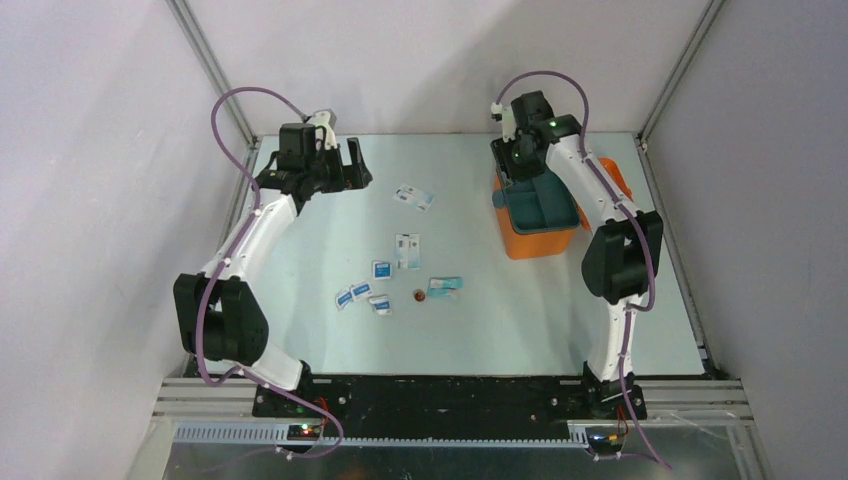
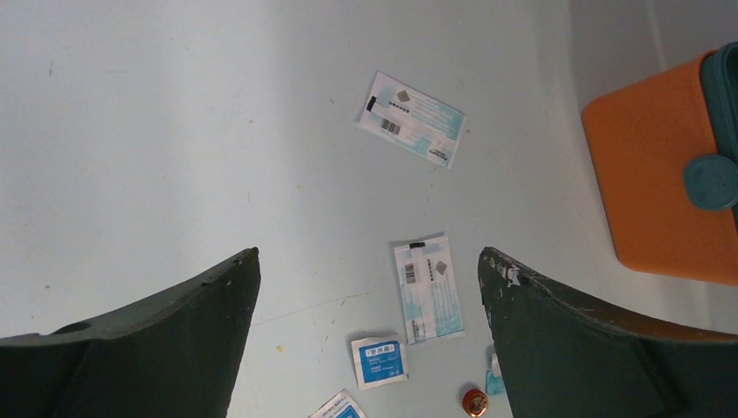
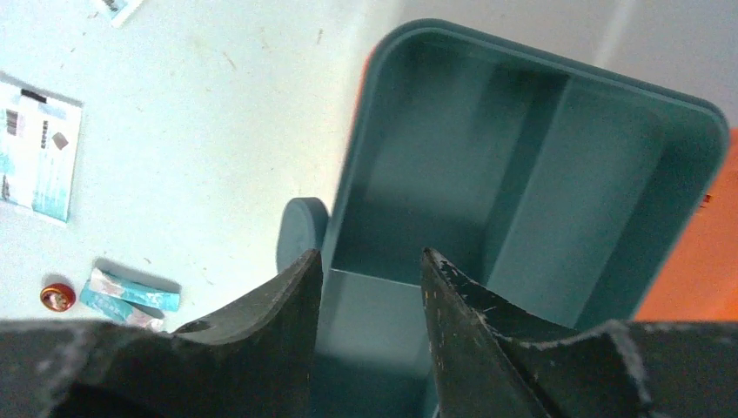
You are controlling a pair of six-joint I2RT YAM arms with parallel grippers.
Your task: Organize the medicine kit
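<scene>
The medicine kit is an orange box at the right of the table, with a teal divided tray in its top. Its orange lid stands open behind the right arm. My right gripper hovers over the tray. Its jaws are parted, so it is open with nothing between them. In the right wrist view the tray's compartments look empty. My left gripper is at the back left, wide open above bare table, away from the kit.
Loose items lie mid-table: two long white packets, blue sachets, a small red tin and a teal packet. Grey walls and metal frame rails enclose the table.
</scene>
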